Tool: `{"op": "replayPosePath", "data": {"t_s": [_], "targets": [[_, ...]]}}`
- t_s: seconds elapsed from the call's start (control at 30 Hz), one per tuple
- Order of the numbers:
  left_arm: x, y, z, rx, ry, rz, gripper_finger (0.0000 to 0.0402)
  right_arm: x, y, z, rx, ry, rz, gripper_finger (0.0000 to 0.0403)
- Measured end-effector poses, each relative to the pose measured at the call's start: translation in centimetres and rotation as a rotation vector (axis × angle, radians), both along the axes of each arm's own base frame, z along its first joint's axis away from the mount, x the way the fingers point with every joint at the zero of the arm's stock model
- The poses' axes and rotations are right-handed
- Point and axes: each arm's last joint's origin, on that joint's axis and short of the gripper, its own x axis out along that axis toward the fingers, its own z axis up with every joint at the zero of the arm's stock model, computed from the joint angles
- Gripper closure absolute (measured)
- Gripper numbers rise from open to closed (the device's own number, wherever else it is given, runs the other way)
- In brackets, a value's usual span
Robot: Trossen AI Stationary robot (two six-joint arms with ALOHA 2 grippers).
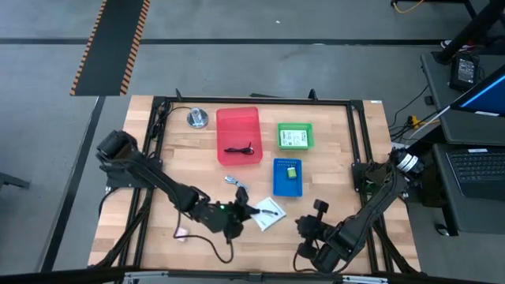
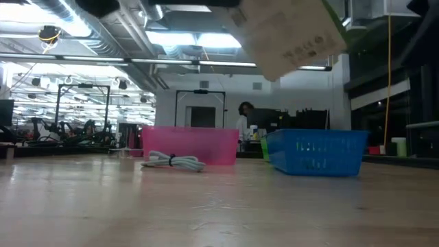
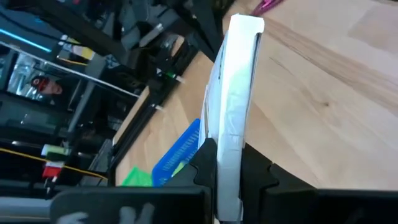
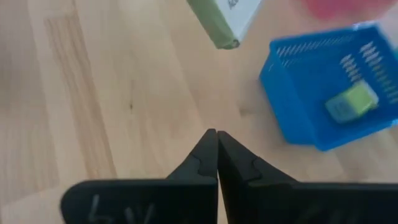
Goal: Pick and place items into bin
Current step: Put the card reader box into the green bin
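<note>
Left gripper [image 1: 246, 211] is seen low centre of the high view, fingers clamped on a white card [image 3: 235, 106]; in the left wrist view the card stands edge-on between the two fingers, lifted clear of the table [image 1: 189, 158]. In the low view the same card [image 2: 288, 34] hangs tilted at upper centre, above the bins.

Right gripper [image 4: 216, 152] is moving at lower right of the high view, fingers pressed together on nothing.

Bins noted in the high view: red bin [image 1: 238, 136] at centre, already holding a dark cord [image 1: 239, 149]; green bin [image 1: 295, 136] to its right; blue bin [image 1: 287, 177] below that, with a small green-white piece [image 4: 352, 102] inside. A silvery piece [image 1: 234, 182] lies loose on the table left of the blue bin.

Step judged in hand: carry phase, card grasped and raised. Next move calls for the right gripper to open and come up to the card, as for a handover; which bin is intended cannot be told.
</note>
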Motion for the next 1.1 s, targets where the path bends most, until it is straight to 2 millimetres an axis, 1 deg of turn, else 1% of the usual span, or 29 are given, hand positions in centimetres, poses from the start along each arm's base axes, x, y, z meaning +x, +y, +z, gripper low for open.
{"op": "replayPosePath", "data": {"t_s": [0.07,0.2,0.37,0.47,0.6,0.73,0.83,1.1], "targets": [[-0.5,0.6,0.3,-0.012,-0.008,0.007,0.0379,0.3,-0.1,0.5,-0.040,-0.021,0.013,0.0402],[-0.9,1.6,0.6,-0.042,-0.024,0.029,0.0379,1.4,0.1,2.2,-0.066,-0.055,0.054,0.0402],[-0.9,1.8,0.3,-0.030,-0.040,0.006,0.0379,2.6,0.2,4.0,-0.083,-0.071,0.109,0.0398],[-0.9,1.9,0.2,-0.024,-0.036,-0.003,0.0379,2.9,0.4,4.9,-0.091,-0.076,0.136,0.0382],[-0.9,1.9,0.2,-0.024,-0.036,-0.004,0.0379,3.2,0.7,6.2,-0.083,-0.097,0.159,0.0350],[-0.9,1.9,0.2,-0.024,-0.036,-0.004,0.0379,3.3,0.8,6.6,-0.091,-0.098,0.177,0.0321],[-0.9,1.9,0.2,-0.024,-0.036,-0.005,0.0379,3.4,0.6,6.6,-0.106,-0.090,0.187,0.0308],[-0.8,1.8,0.6,-0.046,-0.073,-0.006,0.0379,4.6,-0.2,6.7,-0.161,-0.076,0.231,0.0301]]}}
